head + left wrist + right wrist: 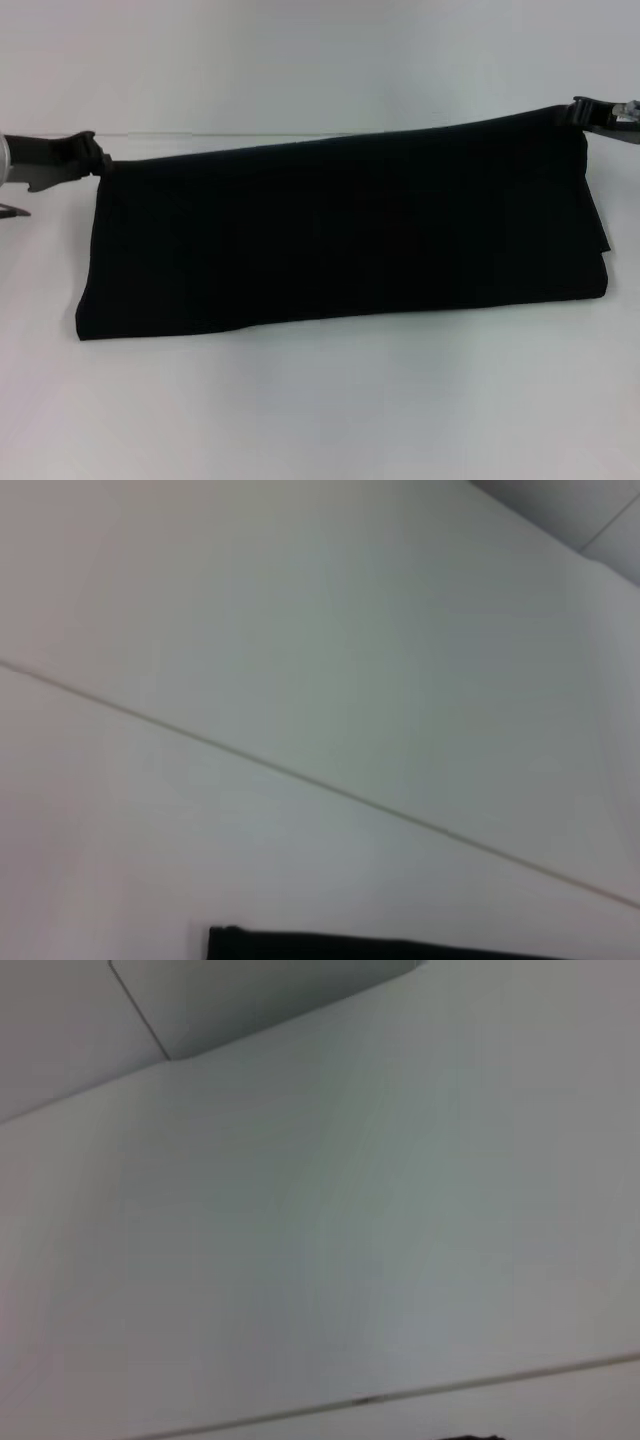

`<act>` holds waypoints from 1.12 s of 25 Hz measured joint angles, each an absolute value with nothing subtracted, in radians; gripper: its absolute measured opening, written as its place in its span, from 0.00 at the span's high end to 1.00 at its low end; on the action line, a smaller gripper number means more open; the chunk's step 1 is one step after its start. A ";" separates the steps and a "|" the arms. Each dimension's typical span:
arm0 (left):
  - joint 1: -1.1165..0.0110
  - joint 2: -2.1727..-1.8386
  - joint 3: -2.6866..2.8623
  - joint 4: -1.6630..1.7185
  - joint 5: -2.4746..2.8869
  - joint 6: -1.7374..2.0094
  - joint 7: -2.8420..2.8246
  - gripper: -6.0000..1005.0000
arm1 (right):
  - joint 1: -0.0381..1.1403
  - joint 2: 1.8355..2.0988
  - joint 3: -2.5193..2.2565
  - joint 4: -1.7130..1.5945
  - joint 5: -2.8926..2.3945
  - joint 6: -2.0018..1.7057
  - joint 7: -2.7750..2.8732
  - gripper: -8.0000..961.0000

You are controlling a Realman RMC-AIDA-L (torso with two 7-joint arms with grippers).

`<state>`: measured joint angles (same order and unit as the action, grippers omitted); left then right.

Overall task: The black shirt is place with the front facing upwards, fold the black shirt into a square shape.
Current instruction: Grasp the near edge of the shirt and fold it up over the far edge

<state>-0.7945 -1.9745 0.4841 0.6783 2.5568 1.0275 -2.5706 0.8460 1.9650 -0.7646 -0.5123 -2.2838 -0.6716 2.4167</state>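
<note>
The black shirt point(340, 235) hangs as a wide folded band, held up by its top corners, plain black side showing. Its lower edge rests on the white table point(320, 410). My left gripper point(98, 158) is shut on the shirt's upper left corner. At the upper right corner, my right gripper point(582, 112) is shut on the cloth and sits a little higher, so the top edge slopes up to the right. In the left wrist view only a thin black strip of the black shirt point(400, 948) shows. The right wrist view shows no shirt worth naming.
White table surface spreads in front of and around the shirt. A thin seam line point(240, 135) runs across the table behind the cloth, also visible as the seam line point(300, 775) in the left wrist view.
</note>
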 joint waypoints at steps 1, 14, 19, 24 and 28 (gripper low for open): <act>-0.798 -1.975 0.484 0.681 2.557 1.023 -2.577 0.98 | 0.848 1.965 -0.763 -0.512 -2.284 -0.668 2.417 0.92; -0.826 -1.978 0.494 0.649 2.558 0.953 -2.592 0.97 | 0.880 1.977 -0.762 -0.467 -2.282 -0.606 2.416 0.92; -0.827 -1.977 0.493 0.629 2.549 0.939 -2.611 0.97 | 0.892 1.947 -0.767 -0.458 -2.285 -0.618 2.417 0.92; -0.829 -1.971 0.491 0.616 2.532 0.939 -2.630 0.96 | 0.917 1.876 -0.773 -0.446 -2.316 -0.646 2.480 0.83; -0.810 -1.978 0.484 0.636 2.495 0.958 -2.632 0.89 | 0.893 1.848 -0.762 -0.515 -2.319 -0.712 2.498 0.74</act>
<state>-0.8101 -1.9780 0.4840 0.6358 2.4950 0.9582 -2.6321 0.8928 1.8482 -0.7616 -0.5150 -2.3195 -0.7122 2.4977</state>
